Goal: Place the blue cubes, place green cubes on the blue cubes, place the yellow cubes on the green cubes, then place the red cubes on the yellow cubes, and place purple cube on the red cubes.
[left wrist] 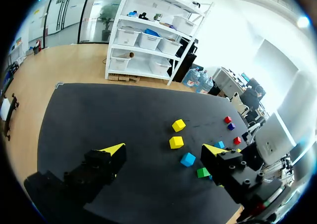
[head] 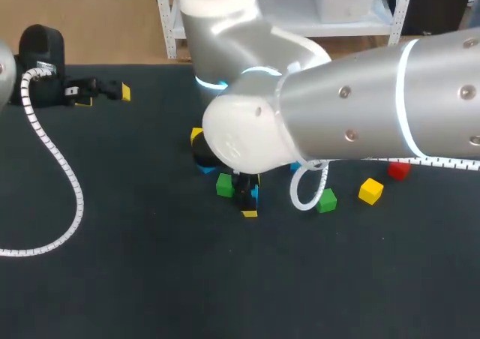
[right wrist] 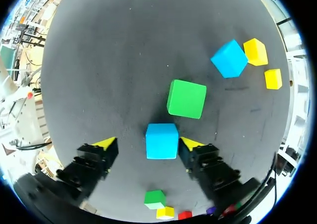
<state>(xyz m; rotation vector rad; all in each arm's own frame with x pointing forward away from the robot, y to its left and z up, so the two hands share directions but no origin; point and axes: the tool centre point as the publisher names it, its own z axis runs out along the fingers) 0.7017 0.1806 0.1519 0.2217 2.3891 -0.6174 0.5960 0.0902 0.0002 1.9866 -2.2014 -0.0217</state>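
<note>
Black matting covers the table (head: 135,279). At the upper left of the head view, the left gripper (head: 105,93) hangs with its fingers spread, grasping nothing. At centre, under the big right arm (head: 375,106), the right gripper (right wrist: 148,143) points down at the mat with its fingers released. A blue cube (right wrist: 162,140) sits between them, one fingertip clearly apart from it. Just ahead lies a green cube (right wrist: 186,98). Further right in the head view rest a second green cube (head: 325,200), a yellow cube (head: 370,191) and a red cube (head: 398,171).
</note>
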